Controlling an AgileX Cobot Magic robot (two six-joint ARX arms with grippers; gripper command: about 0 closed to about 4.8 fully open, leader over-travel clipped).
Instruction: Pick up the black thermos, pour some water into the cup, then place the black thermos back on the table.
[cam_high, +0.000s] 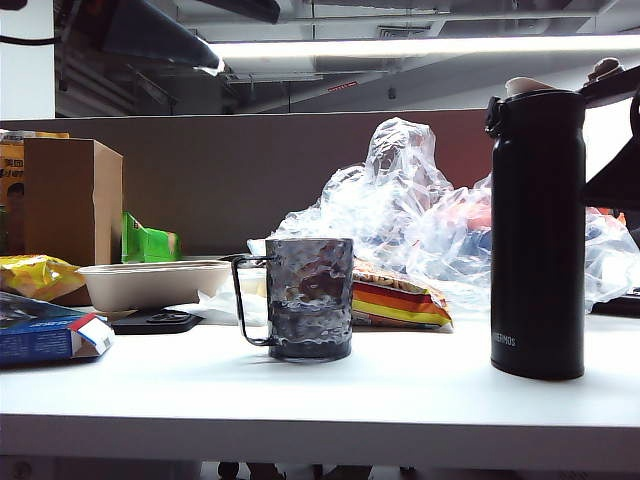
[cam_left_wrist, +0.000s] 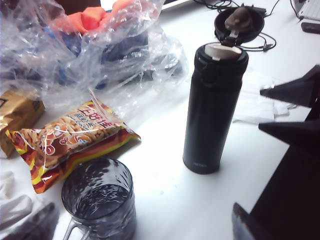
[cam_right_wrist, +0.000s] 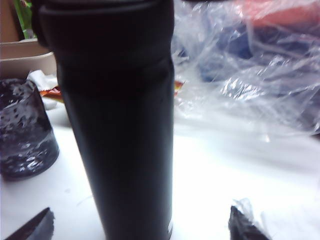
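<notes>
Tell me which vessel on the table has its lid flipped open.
The black thermos, standing upright with its flip-top lid swung back. The cup and the beige bowl have no lid at all.

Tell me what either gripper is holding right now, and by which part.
Nothing. The black thermos stands free between the open right gripper fingers; the left gripper is open high above the table.

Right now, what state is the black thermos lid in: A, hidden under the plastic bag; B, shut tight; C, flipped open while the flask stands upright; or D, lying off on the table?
C: in the left wrist view the black thermos stands upright on the table with its flip lid hinged back, showing the pale mouth.
</notes>
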